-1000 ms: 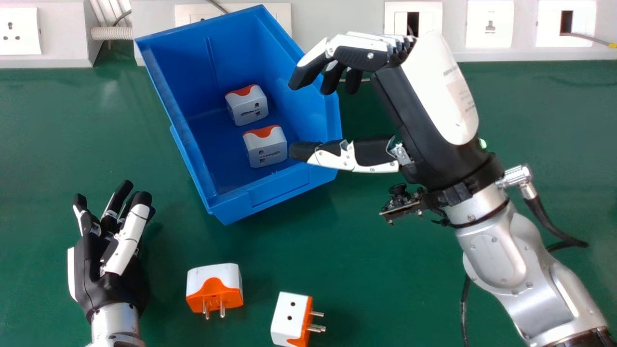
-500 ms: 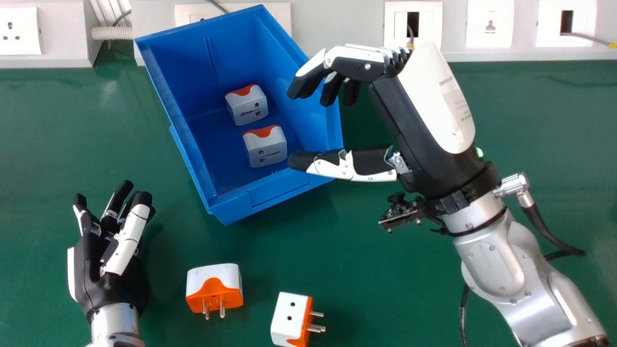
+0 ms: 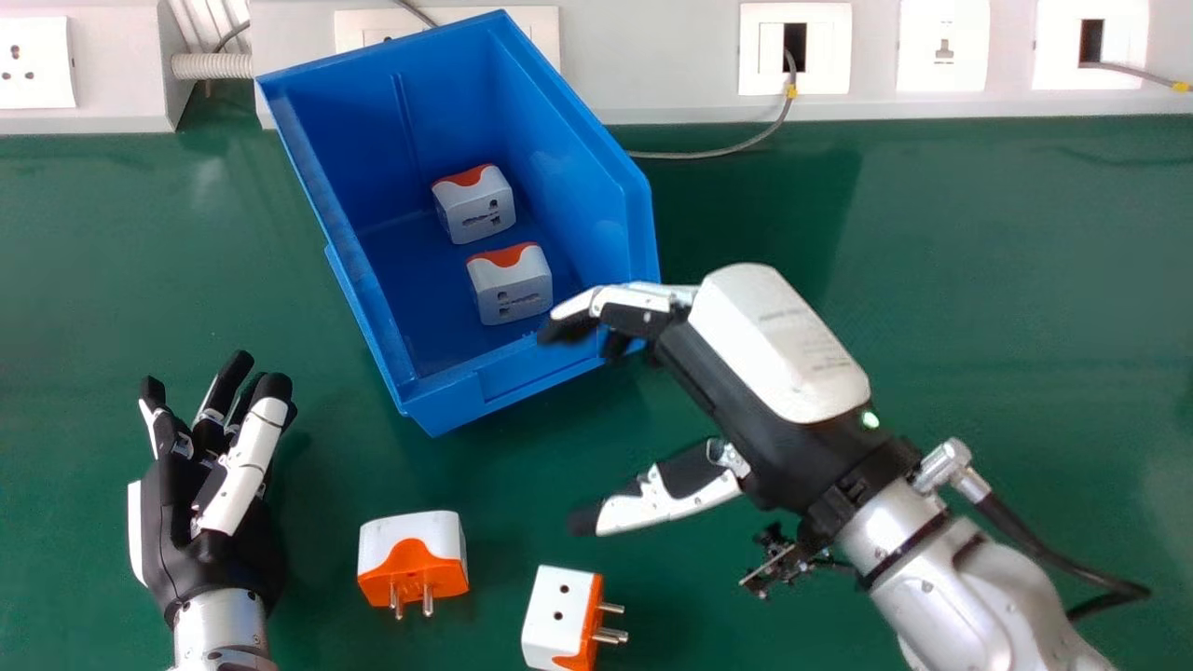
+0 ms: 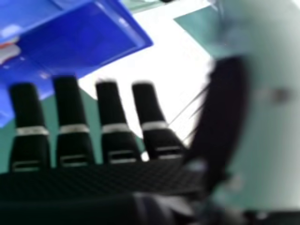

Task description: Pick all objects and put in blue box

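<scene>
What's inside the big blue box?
Two white-and-orange plug adapters sit inside the blue box. Whatever is under them is covered, so I can't tell.

Surface: green, glossy | behind: pale trunking with white sockets | grey cable on surface | ribbed pipe at left

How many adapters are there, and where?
4. In the box, a rear adapter and a front adapter; on the table, a left adapter near the left hand and a right adapter.
</scene>
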You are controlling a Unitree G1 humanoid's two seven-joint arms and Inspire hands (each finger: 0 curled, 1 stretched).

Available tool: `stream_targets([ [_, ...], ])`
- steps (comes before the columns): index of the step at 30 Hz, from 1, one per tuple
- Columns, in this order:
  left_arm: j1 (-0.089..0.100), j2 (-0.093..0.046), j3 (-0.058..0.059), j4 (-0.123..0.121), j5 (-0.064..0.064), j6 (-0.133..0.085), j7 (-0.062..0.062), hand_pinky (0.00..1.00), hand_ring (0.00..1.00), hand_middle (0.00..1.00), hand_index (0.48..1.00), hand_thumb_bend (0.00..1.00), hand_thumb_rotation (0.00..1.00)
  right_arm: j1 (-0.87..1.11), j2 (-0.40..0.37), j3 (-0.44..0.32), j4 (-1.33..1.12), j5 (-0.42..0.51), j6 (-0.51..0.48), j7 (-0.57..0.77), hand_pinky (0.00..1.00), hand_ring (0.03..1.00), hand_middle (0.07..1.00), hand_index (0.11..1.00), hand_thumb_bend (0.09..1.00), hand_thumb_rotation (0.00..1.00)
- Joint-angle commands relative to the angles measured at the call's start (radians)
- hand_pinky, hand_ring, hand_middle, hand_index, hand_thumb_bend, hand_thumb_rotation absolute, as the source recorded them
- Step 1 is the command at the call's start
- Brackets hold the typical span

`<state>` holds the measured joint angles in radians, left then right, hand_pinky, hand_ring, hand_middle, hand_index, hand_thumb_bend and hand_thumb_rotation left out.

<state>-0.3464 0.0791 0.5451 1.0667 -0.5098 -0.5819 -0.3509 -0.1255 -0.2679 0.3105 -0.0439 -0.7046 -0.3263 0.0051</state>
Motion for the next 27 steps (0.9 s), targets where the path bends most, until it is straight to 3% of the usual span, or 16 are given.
stream_targets([
  [1,0.074,-0.042,0.001,0.061,0.004,0.077,0.022,0.81,0.84,0.84,0.797,0.69,0.06,0.031,0.011,0.021,-0.023,-0.004,0.01,-0.008,0.98,1.0,1.0,1.0,1.0,0.83],
  [8,0.082,-0.045,-0.006,0.052,0.011,0.08,0.035,0.81,0.84,0.84,0.812,0.66,0.04,0.086,-0.006,0.063,-0.007,0.004,0.023,0.022,1.0,1.0,1.0,1.0,1.0,0.93],
  [13,0.088,-0.044,-0.012,0.047,0.012,0.087,0.035,0.82,0.84,0.84,0.828,0.66,0.05,0.106,-0.008,0.081,0.011,0.001,0.021,0.011,1.0,1.0,1.0,1.0,1.0,0.96],
  [18,0.089,-0.046,-0.012,0.042,0.01,0.091,0.046,0.82,0.84,0.85,0.831,0.66,0.05,0.114,-0.019,0.099,0.019,-0.022,0.036,0.017,1.0,1.0,1.0,1.0,1.0,0.96],
  [22,0.091,-0.049,-0.012,0.038,0.007,0.094,0.046,0.82,0.84,0.85,0.835,0.66,0.05,0.107,-0.022,0.119,0.084,-0.032,0.03,0.004,1.0,1.0,1.0,1.0,1.0,0.97],
  [24,0.092,-0.051,-0.011,0.034,0.005,0.098,0.046,0.82,0.84,0.85,0.837,0.66,0.05,0.101,-0.016,0.131,0.156,-0.037,0.007,-0.044,1.0,1.0,1.0,1.0,1.0,0.97],
  [27,0.092,-0.048,-0.012,0.032,0.007,0.101,0.048,0.81,0.84,0.84,0.835,0.69,0.05,0.083,0.004,0.139,0.286,-0.023,-0.077,-0.159,1.0,1.0,1.0,1.0,1.0,0.89],
])
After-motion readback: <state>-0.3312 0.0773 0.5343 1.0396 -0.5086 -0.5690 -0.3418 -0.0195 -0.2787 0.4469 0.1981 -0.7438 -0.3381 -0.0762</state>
